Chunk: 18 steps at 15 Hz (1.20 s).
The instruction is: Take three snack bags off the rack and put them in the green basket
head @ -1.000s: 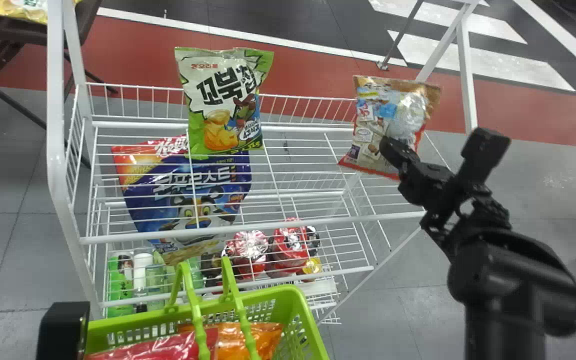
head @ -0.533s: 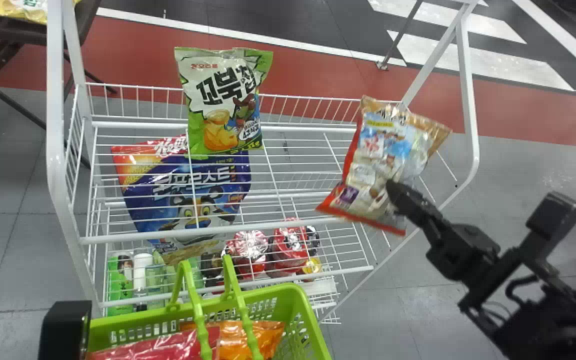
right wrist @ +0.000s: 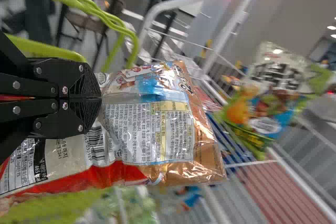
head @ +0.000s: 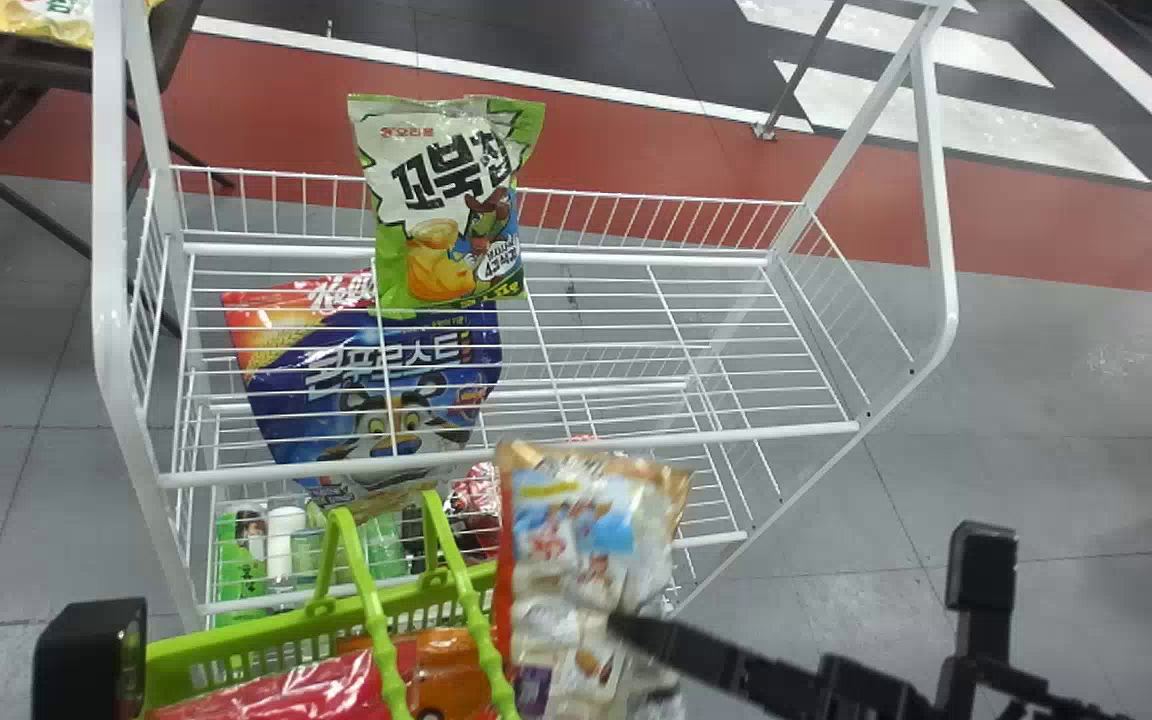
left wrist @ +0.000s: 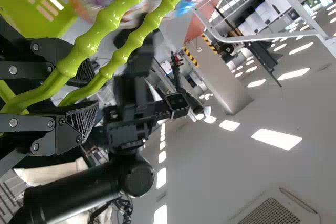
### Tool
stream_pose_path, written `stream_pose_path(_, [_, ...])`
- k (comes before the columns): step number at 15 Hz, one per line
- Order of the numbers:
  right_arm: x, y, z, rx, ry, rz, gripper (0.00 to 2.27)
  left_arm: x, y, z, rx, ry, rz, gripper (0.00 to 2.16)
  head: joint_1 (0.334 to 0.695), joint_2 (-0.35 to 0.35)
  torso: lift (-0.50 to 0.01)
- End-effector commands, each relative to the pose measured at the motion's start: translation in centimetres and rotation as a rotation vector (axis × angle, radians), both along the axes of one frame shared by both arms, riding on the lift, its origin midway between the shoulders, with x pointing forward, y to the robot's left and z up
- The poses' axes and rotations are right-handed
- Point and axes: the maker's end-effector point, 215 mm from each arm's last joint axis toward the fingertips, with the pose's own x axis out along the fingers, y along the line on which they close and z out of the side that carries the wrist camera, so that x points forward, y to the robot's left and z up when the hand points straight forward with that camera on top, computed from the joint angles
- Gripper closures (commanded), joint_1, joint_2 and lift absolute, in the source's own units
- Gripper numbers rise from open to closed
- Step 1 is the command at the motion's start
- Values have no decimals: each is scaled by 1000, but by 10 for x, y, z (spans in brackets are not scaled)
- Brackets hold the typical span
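At the far left of the head view, yellow snack packs (head: 46, 22) lay on a dark table (head: 26, 68). Below, at the bottom left, stood the dark housing of the left gripper (head: 88, 655). Seen from its own wrist, the left gripper (left wrist: 86, 95) was closed around the handles (left wrist: 100, 32) of the green basket. The green basket (head: 236, 643) held a red bag (head: 286, 692) and, to the right of that, an orange bag (head: 451, 668).

Behind the basket, a blue bag (head: 366, 375) was visible through the wires of the white rack (head: 636, 255), under its upper shelf. On that shelf a green-and-white bag (head: 446, 200) stood upright.

Further right, the tan-topped snack bag (head: 586, 530) hung upright in front of the rack, overlapping the basket's right end in the head view. The right gripper (head: 619, 625) came in from its right, clamped on the bag, with the packet spreading above and below the tips. From the wrist, the right gripper (right wrist: 100, 98) had its tips pressed into crinkled film, and the printed back reached out past them.
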Motion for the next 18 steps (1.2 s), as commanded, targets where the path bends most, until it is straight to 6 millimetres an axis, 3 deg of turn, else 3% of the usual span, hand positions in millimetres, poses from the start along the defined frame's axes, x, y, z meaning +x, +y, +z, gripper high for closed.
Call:
stream_pose_path(1, [-12, 17, 4, 43, 21, 42, 2246, -1, -2, 0, 2, -2, -2, 923, 695, -350, -20])
stream_pose_path(5, [-25, 42, -2, 84, 52, 95, 2250, 0, -2, 2, -1, -8, -2, 923, 695, -350, -20])
stream_pose_path(9, [-37, 23, -55, -45, 176, 72, 2246, -4, -1, 8, -14, -15, -6, 923, 695, -350, -20])
stream_pose_path(10, [-38, 17, -57, -63, 181, 79, 2142, -5, -1, 8, -16, -13, -6, 923, 695, -350, -20])
stream_pose_path(11, [-38, 17, -54, -65, 174, 80, 1558, -4, -1, 9, -18, -16, -4, 923, 695, -350, -20])
stream_pose_path(12, [-36, 19, -45, -73, 149, 92, 282, -4, -2, 9, -17, -18, -5, 923, 695, -350, -20])
stream_pose_path(13, [-35, 21, -38, -86, 128, 102, -2, -4, -2, 9, -17, -16, -5, 923, 695, -350, -20])
stream_pose_path(16, [-34, 27, -26, -61, 98, 109, 53, -6, -2, 10, -21, -15, -7, 923, 695, -350, -20])
stream_pose_path(18, [15, 15, -6, -167, -143, 54, 63, -7, -3, 4, 7, -19, -2, 923, 695, -350, -20])
